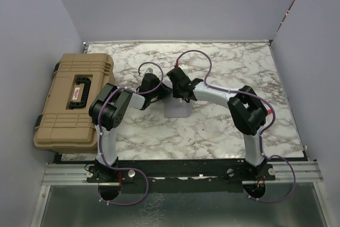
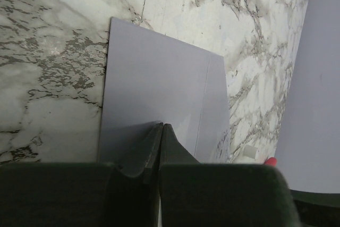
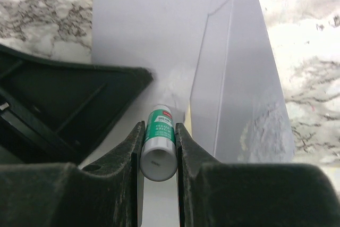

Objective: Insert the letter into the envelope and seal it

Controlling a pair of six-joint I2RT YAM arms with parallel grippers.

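**A:** How much of the task can be counted as done?

**B:** The letter [image 3: 187, 116] is judged to be inside already. No loose peach sheet is seen on the table [image 1: 228, 126]. Only a thin pale sliver, taken to be its edge, shows beside the flap [image 3: 239, 78] in the right wrist view. The envelope [image 2: 159, 89] lies flat near the middle of the table, under both wrists and well apart from the case [image 1: 69, 99].

**A:** And what is left?

**B:** The sealing. A glue stick [image 3: 158, 144] is clamped between the fingers of the right gripper [image 3: 159, 126], with its tip pointed at the envelope. A whitish smear is seen on the paper just ahead of that tip, so gluing is judged to be in hand. The flap is yet to be pressed shut. Whether any part of it is stuck down cannot be told.

**A:** How are the arms posed?

**B:** Both are reached forward and bent inward, so that the wrists meet over the envelope. The fingers of the left gripper [image 2: 161, 127] are brought together and their tips are set on the far part of the envelope, apparently to pin it. Whether paper is pinched between them cannot be told. The right gripper is held low, just beside the left one, and tilted down toward the paper. The stick lies along the line of its fingers.
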